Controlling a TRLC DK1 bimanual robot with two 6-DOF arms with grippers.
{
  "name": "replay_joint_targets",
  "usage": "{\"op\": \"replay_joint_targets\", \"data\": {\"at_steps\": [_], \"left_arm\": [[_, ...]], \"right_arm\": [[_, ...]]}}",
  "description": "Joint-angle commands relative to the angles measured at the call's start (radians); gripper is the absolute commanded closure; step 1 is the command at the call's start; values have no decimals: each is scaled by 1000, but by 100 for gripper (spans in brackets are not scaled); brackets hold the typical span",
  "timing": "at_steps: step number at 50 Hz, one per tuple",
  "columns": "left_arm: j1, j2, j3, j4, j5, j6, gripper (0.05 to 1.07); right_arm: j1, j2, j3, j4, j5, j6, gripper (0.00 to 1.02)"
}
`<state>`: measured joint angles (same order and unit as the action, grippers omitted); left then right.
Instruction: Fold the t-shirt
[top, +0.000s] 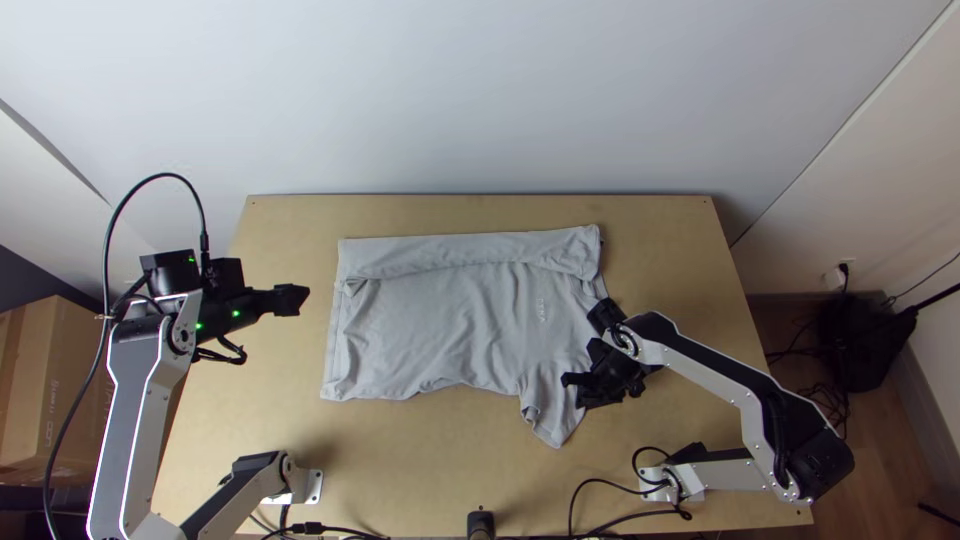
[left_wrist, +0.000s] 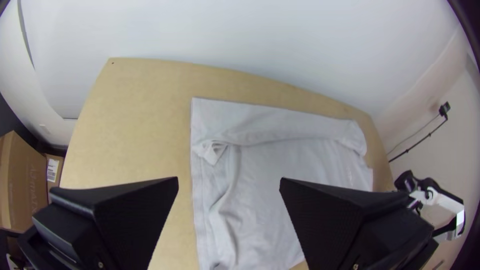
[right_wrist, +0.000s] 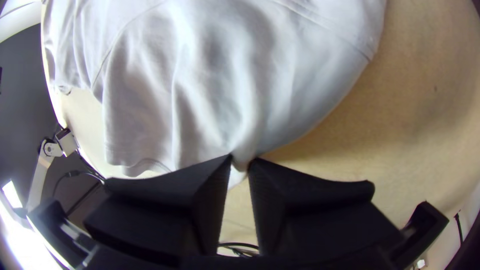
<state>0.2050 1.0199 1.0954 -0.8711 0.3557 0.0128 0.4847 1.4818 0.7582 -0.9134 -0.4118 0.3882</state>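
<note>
Right gripper (right_wrist: 241, 162): clenched on near sleeve (right_wrist: 210, 120) | Step (judged): near-side fold | Next: likely requires lifting sleeve inward over shirt (top: 440, 330), then release | Left gripper (left_wrist: 229, 179): fingers parted, apart from shirt | Shirt: mid-table, far flap (top: 440, 254) folded inward

Print (top: 541, 310) on the t-shirt (top: 440, 325) and cardboard box (top: 75, 350) seems unreadable.

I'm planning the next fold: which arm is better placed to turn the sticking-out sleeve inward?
Right, I'd judge: the right end effector pinches that sleeve, while the left end effector hangs open beyond the shirt's other end.
</note>
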Motion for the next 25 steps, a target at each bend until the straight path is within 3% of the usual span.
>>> {"op": "replay_joint_targets", "data": {"at_steps": [1,6,13,18,25], "left_arm": [[-7,-17,-26,-89,2,122,10],[-44,-26,-58,-244,-4,320,10],[-150,-92,-164,-287,-182,509,10],[-154,-98,-250,-305,-258,648,11],[-159,-101,-330,-282,-279,727,11]], "right_arm": [[18,-3,-57,50,16,0,100],[20,-58,-60,34,15,6,100],[20,-115,-54,5,15,20,100],[15,-150,-42,-15,15,28,100],[11,-196,-25,-41,15,31,100]]}}
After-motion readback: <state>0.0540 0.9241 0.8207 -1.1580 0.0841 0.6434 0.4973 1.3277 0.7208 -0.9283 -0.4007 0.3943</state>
